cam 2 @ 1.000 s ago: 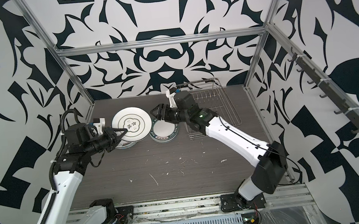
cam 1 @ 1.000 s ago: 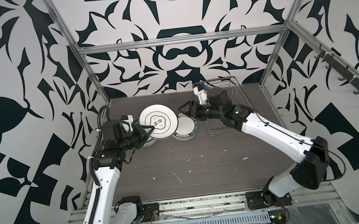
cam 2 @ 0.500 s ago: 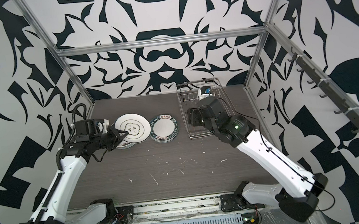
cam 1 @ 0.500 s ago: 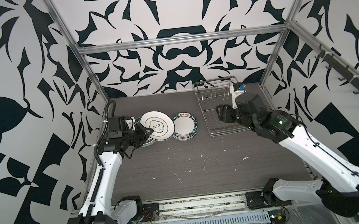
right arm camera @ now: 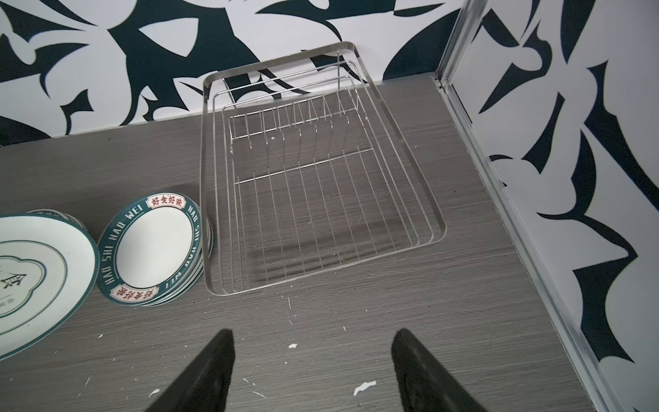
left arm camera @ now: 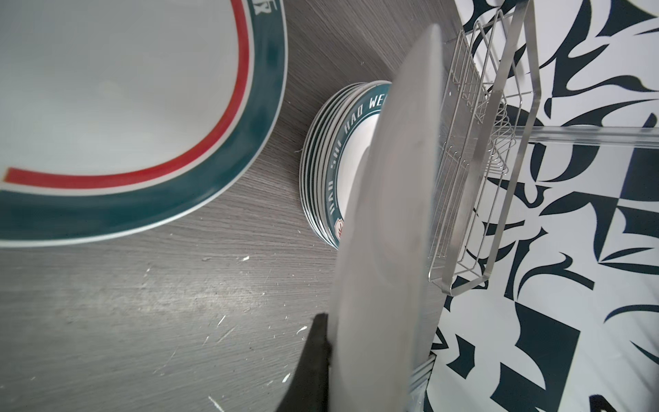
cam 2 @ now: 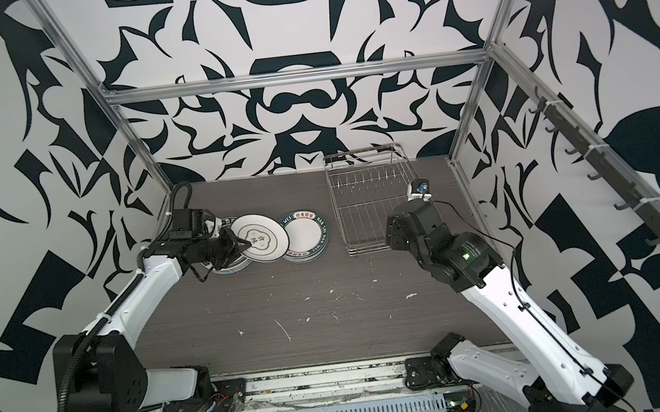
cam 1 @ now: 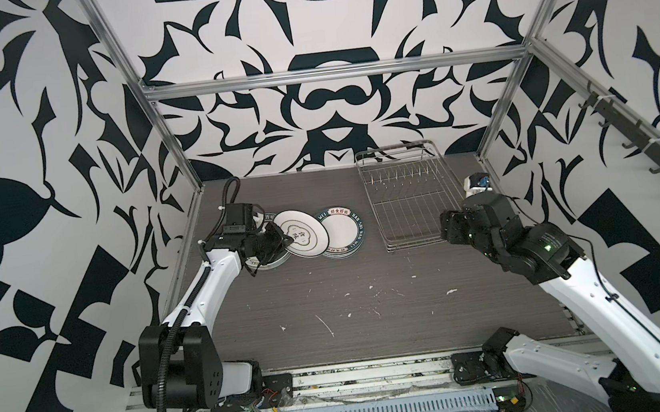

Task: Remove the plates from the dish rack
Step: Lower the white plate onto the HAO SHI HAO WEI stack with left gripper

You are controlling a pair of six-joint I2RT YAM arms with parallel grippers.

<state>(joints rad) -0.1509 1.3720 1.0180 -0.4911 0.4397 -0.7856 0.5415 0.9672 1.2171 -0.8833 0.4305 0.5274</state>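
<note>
The table (cam 1: 351,305) is dark grey wood with little white chips (cam 1: 449,291) on it. White walls (cam 1: 322,28) with big dark leaf shapes stand around it, and a metal frame (cam 1: 331,74) runs along them.

The dish rack (cam 1: 408,215) sits at the far edge, toward the right corner. Its long side runs from the far edge toward the near edge. Its prongs (cam 1: 396,175) stand up at the far end.

The plates are out on the table, left of the rack. A stack of small plates (cam 1: 341,233) with letters on the rims lies flat just beside the rack. A stack of big plates (cam 1: 269,261) lies near the left edge.

The left gripper (cam 1: 282,241) is clamped on one big plate (cam 1: 302,239) with a cloud mark. This plate is tilted, face up, above the gap between the big stack and the small stack.

The right gripper (right arm camera: 313,371) hangs over the table near the right edge, its jaws wide apart and holding nothing.

The left gripper hides most of the big stack, so those plates cannot be counted. From the left wrist the held plate is a blurry grey edge and shows only one finger (left arm camera: 313,360).
</note>
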